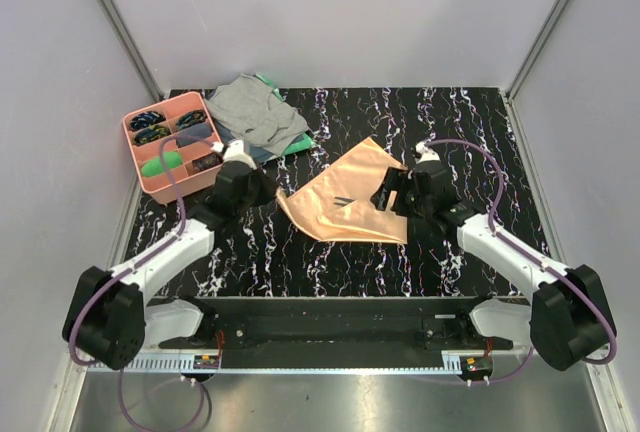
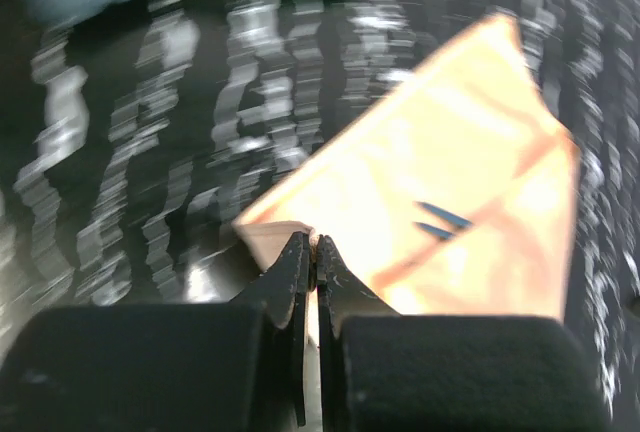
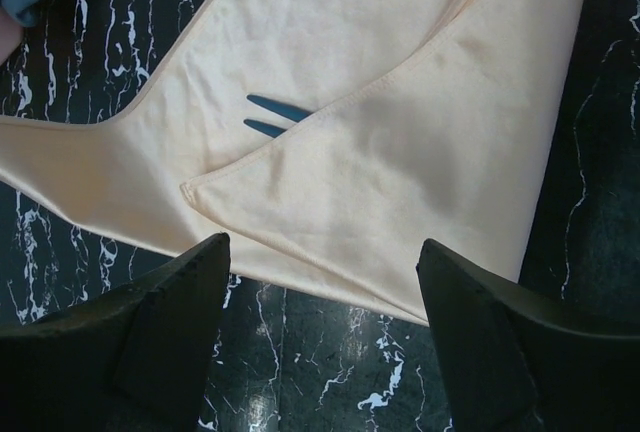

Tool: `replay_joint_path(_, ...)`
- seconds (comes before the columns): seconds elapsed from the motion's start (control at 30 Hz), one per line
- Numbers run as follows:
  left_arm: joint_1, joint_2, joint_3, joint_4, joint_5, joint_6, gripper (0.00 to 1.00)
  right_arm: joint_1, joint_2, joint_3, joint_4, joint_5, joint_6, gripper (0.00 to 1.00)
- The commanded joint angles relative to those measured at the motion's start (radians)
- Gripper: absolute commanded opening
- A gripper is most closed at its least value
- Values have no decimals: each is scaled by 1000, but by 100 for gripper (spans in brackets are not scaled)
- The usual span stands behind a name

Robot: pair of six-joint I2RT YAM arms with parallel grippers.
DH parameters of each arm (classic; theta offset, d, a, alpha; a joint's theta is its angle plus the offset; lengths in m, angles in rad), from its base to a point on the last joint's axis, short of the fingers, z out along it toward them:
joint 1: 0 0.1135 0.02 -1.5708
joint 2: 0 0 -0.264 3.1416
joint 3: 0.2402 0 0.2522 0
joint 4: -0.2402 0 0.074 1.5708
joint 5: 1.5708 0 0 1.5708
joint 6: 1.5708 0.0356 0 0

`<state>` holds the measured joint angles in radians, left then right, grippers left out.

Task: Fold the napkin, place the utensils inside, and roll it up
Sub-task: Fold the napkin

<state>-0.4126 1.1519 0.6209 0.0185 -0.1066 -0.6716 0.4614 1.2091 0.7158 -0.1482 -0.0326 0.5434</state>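
Note:
The peach-orange napkin (image 1: 350, 197) lies folded on the black marbled table, a flap laid over its right side. Two dark blue utensil tips (image 1: 343, 201) poke out from under that flap; the rest of the utensils are hidden. They also show in the right wrist view (image 3: 277, 117) and the left wrist view (image 2: 440, 222). My left gripper (image 1: 262, 192) is shut on the napkin's left corner (image 2: 275, 237). My right gripper (image 1: 388, 197) is open, well above the napkin's right edge (image 3: 420, 182), holding nothing.
A pink tray (image 1: 170, 147) with small dark and green items stands at the back left. A grey cloth (image 1: 255, 110) lies over a green cloth (image 1: 297, 144) beside it. White walls close in both sides and the back.

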Motion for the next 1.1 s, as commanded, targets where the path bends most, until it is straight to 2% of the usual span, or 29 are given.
replay_joint_path(0.0,-124,121,108,132,67,162,0,-4,-54,-15,-14,69,7,84)
replay_joint_path(0.27,-356,351,290,228,82,250,0,-6,-92,-29,-66,171,50,84)
replay_joint_path(0.47,-463,480,408,241,100,322,0,-6,-143,-62,-86,229,98,85)
replay_joint_path(0.7,-537,583,486,241,165,386,0,-6,-238,-108,-88,278,128,85)
replay_joint_path(1.07,-601,713,605,187,194,468,0,-6,-249,-119,-91,264,151,85)
